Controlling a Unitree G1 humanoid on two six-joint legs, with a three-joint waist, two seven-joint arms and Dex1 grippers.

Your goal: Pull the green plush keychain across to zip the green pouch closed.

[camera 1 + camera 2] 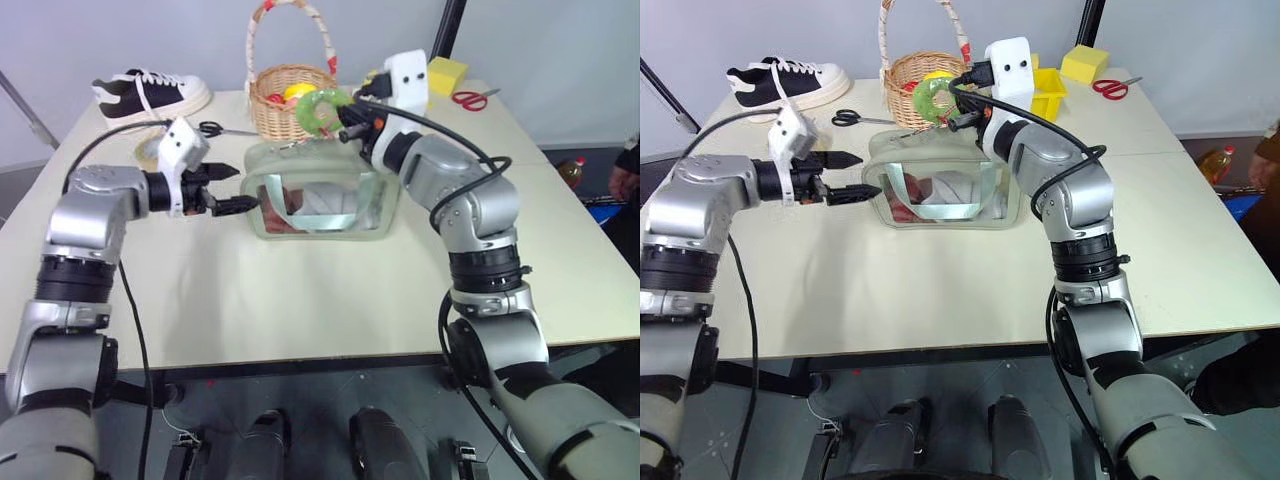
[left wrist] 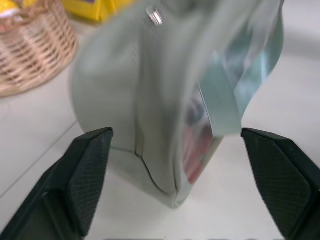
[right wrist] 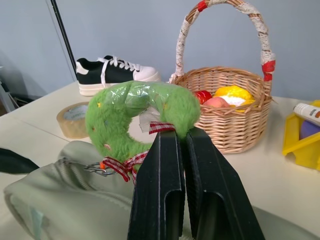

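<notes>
A: Pinching the fuzzy lime-green plush ring keychain (image 3: 135, 117), the right hand (image 3: 182, 137) has both fingers clamped on it above the pale sage-green soft pouch (image 1: 318, 200).

B: And the left hand (image 1: 228, 190)?

A: Fingers spread apart, just beside the pouch's end on the cream tabletop (image 1: 300, 300), wicker basket (image 1: 285, 100) behind.

My left gripper (image 1: 232, 188) points level toward my right, its two black fingers (image 2: 87, 172) spread wide, one on each side of the green pouch's (image 2: 150, 100) end without touching it. My right arm reaches forward, elbow bent, and my right gripper (image 3: 181, 142) has its fingers pressed together, pinching the green plush keychain (image 3: 115, 120) at their tips.
</notes>
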